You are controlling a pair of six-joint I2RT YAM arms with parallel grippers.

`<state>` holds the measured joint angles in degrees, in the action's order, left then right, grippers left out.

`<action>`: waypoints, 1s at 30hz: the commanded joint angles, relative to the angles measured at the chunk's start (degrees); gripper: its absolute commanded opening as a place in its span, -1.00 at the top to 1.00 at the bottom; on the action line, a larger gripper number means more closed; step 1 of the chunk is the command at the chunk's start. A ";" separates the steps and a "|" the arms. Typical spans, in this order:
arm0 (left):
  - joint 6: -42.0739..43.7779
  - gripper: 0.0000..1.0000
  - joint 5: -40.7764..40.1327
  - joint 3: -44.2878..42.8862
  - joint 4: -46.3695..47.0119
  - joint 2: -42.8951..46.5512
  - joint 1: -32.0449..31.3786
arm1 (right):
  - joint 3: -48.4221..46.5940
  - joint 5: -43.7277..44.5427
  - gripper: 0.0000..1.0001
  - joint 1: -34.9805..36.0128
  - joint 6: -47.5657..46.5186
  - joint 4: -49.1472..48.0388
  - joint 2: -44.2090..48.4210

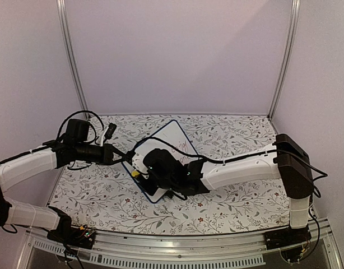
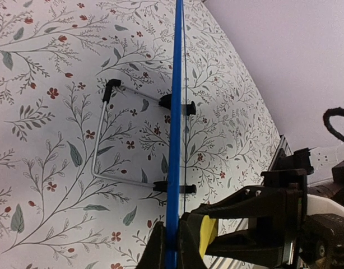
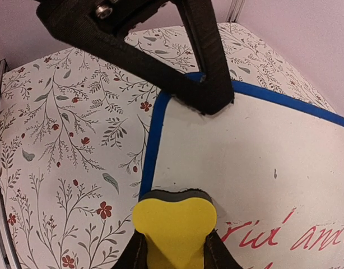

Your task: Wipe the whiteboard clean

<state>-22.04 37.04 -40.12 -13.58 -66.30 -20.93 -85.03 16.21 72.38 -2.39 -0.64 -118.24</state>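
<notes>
The whiteboard [image 1: 171, 138] stands tilted on the floral table, white with a blue frame. Red handwriting [image 3: 273, 235] shows on its face. My left gripper [image 1: 122, 159] is shut on the board's left edge; the left wrist view shows the frame [image 2: 175, 112] edge-on between its fingertips [image 2: 172, 244]. My right gripper [image 1: 140, 172] is shut on a yellow eraser [image 3: 173, 224] with a dark felt side, which presses on the board's face near the frame corner, just left of the writing. The eraser also shows in the left wrist view [image 2: 207, 235].
The board's wire stand [image 2: 99, 151] with black feet rests on the floral tablecloth [image 1: 228, 134] behind it. Pale walls and metal posts [image 1: 71, 56] close the back and sides. A black cable [image 1: 177, 148] crosses the board's face.
</notes>
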 commanded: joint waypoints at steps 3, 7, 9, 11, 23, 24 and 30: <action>-0.43 1.00 2.05 0.33 1.26 -0.05 0.18 | 9.31 1.89 0.57 -0.06 2.41 1.08 1.97; -0.54 1.00 2.24 0.39 1.37 -0.09 0.18 | 12.90 1.07 0.57 -0.05 5.83 -0.56 3.66; -0.53 1.00 2.35 0.31 1.35 -0.13 0.16 | 13.70 0.71 0.57 -0.06 6.46 -0.95 4.18; -0.51 1.00 2.34 0.34 1.37 -0.14 0.15 | 13.37 0.54 0.57 -0.05 6.68 -1.10 4.24; -0.54 1.00 2.25 0.38 1.26 0.21 0.12 | 2.54 -0.39 0.57 -2.61 3.38 -0.72 2.12; -0.55 1.00 2.25 0.37 1.20 0.21 0.11 | 1.60 -0.51 0.57 -2.86 3.09 -0.57 1.86; -0.39 1.00 2.10 0.36 1.27 0.39 0.13 | 1.51 -1.54 0.57 -3.53 3.16 -0.28 0.78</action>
<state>-22.50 38.35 -40.10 -13.19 -66.30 -20.91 -83.26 15.79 69.32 1.28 -1.50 -115.48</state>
